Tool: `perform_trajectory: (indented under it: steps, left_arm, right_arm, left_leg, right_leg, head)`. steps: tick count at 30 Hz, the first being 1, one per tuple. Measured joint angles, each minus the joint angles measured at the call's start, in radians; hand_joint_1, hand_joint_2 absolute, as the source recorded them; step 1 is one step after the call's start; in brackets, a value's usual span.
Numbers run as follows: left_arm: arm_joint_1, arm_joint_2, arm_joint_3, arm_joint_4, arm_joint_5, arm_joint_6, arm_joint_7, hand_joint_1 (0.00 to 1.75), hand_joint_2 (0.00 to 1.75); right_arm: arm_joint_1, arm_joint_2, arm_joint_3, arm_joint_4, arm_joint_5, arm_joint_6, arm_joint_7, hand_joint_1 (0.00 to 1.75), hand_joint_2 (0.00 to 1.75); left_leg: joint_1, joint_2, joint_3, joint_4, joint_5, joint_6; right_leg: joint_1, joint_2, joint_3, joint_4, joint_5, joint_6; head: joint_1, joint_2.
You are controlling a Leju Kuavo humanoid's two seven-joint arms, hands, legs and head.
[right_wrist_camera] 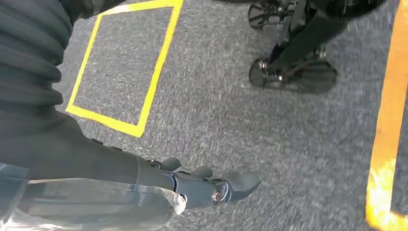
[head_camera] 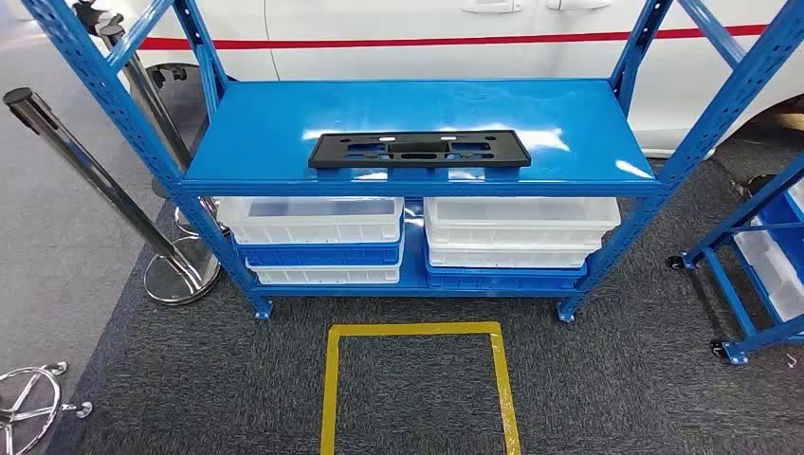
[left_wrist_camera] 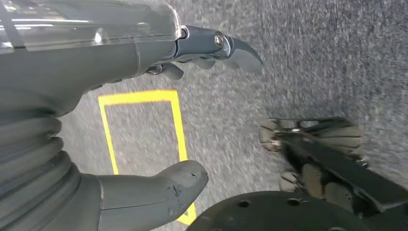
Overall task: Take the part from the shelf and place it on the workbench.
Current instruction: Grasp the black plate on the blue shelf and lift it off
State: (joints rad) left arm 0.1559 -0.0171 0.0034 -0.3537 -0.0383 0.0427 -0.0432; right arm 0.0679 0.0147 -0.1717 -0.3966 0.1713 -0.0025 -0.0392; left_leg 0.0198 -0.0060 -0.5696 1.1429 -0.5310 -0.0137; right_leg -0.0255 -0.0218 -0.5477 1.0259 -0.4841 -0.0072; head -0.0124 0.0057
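Both hands hang low beside the robot's body, over the grey carpet. Its left hand (left_wrist_camera: 192,110) holds nothing, thumb and darker fingers spread well apart with bare floor showing between them. Its right hand (right_wrist_camera: 202,185) is likewise unloaded, its fingers stretched out loosely above the carpet rather than curled in.

The part (head_camera: 418,150), a flat black plate with cut-outs, lies on the top board of the blue shelf (head_camera: 569,123), near the front edge and roughly centred across the width. From the head view it sits ahead of the robot and well above where the hands hang, so any reach looks like it must go forward and up. The plate's long axis runs side to side, parallel to the shelf's front edge; neither hand seems clearly nearer, and the width may suit a hold at each end.

A square of yellow tape (head_camera: 417,389) marks the carpet between the robot and the shelf. The robot appears to be short of the square, well apart from the shelf, so an approach probably comes first.

White and blue bins (head_camera: 313,232) are stacked on the lower board. A second blue rack (head_camera: 758,237) is cut off at the side, and the chrome posts (head_camera: 95,171) stand at the other. How thick the plate is, or whether it has a raised lip to grip, cannot be told
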Motion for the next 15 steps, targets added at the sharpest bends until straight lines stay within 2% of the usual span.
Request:
perform_trajectory:
  steps: [2,3,4,7,8,9,11,12,13,14,15]
  left_arm:
    - [-0.005,-0.002,0.000,0.007,-0.004,0.006,-0.006,0.00,1.75]
    - [-0.011,-0.004,0.000,0.013,-0.010,0.012,-0.013,0.00,1.75]
    - [-0.018,-0.006,0.001,0.019,-0.015,0.018,-0.020,0.00,1.75]
    - [-0.041,-0.016,0.002,0.033,-0.030,0.035,-0.041,0.00,1.75]
    - [-0.048,-0.020,0.004,0.038,-0.036,0.041,-0.049,0.00,1.75]
    - [-0.055,-0.024,0.005,0.043,-0.041,0.047,-0.055,0.00,1.75]
    - [-0.068,-0.032,0.010,0.053,-0.051,0.060,-0.071,0.00,1.75]
    - [-0.074,-0.037,0.012,0.058,-0.055,0.066,-0.079,0.00,1.75]
    - [-0.080,-0.042,0.016,0.064,-0.059,0.071,-0.088,0.00,1.75]
    - [-0.087,-0.046,0.019,0.069,-0.063,0.076,-0.097,0.00,1.75]
    - [-0.092,-0.051,0.023,0.073,-0.066,0.081,-0.106,0.00,1.75]
  right_arm:
    - [-0.004,0.004,-0.023,0.002,0.024,-0.001,-0.007,0.00,1.75]
    - [-0.008,0.007,-0.047,0.004,0.048,-0.002,-0.014,0.00,1.75]
    - [-0.012,0.010,-0.071,0.007,0.073,-0.004,-0.021,0.00,1.75]
    - [-0.026,0.021,-0.144,0.019,0.147,-0.012,-0.041,0.00,1.75]
    - [-0.032,0.025,-0.169,0.024,0.172,-0.014,-0.048,0.00,1.75]
    - [-0.037,0.029,-0.195,0.030,0.197,-0.016,-0.055,0.00,1.75]
    - [-0.048,0.036,-0.247,0.044,0.246,-0.018,-0.071,0.00,1.75]
    - [-0.053,0.039,-0.273,0.052,0.272,-0.020,-0.080,0.00,1.75]
    - [-0.058,0.041,-0.299,0.059,0.296,-0.023,-0.090,0.00,1.75]
    - [-0.064,0.044,-0.324,0.065,0.319,-0.027,-0.100,0.00,1.75]
    - [-0.070,0.046,-0.349,0.070,0.341,-0.030,-0.111,0.00,1.75]
  left_leg:
    - [-0.001,0.000,0.024,-0.062,0.015,0.004]
    - [-0.002,0.000,0.040,-0.104,0.028,0.008]
    - [-0.005,-0.001,0.045,-0.124,0.029,0.013]
    - [-0.008,0.000,0.044,-0.133,0.036,0.034]
    - [-0.007,0.001,0.045,-0.137,0.040,0.042]
    - [-0.005,0.003,0.046,-0.141,0.045,0.049]
    - [-0.009,0.005,0.042,-0.142,0.049,0.057]
    - [-0.011,0.005,0.040,-0.141,0.049,0.059]
    - [-0.013,0.005,0.039,-0.140,0.049,0.060]
    - [-0.015,0.004,0.039,-0.139,0.049,0.061]
    - [-0.017,0.003,0.041,-0.138,0.048,0.061]
  right_leg:
    - [0.002,0.004,-0.002,0.002,0.000,0.005]
    - [0.003,0.008,-0.003,0.003,0.001,0.010]
    - [0.004,0.010,-0.006,0.003,0.002,0.017]
    - [0.001,0.014,-0.009,0.003,0.004,0.039]
    - [0.000,0.015,-0.015,0.019,-0.008,0.043]
    - [0.000,0.016,-0.031,0.055,-0.033,0.045]
    - [0.001,0.017,-0.088,0.177,-0.100,0.047]
    - [0.002,0.017,-0.117,0.237,-0.123,0.047]
    - [0.002,0.017,-0.133,0.270,-0.127,0.047]
    - [0.003,0.017,-0.133,0.268,-0.112,0.045]
    - [0.004,0.017,-0.112,0.226,-0.079,0.041]
  head:
    - [0.000,0.000]
    - [0.000,0.000]
    - [0.000,0.000]
    - [0.001,0.000]
    - [0.001,0.000]
    - [0.001,0.000]
    - [0.001,0.000]
    - [0.001,0.000]
    - [0.001,0.000]
    - [0.001,0.000]
    - [0.001,0.000]
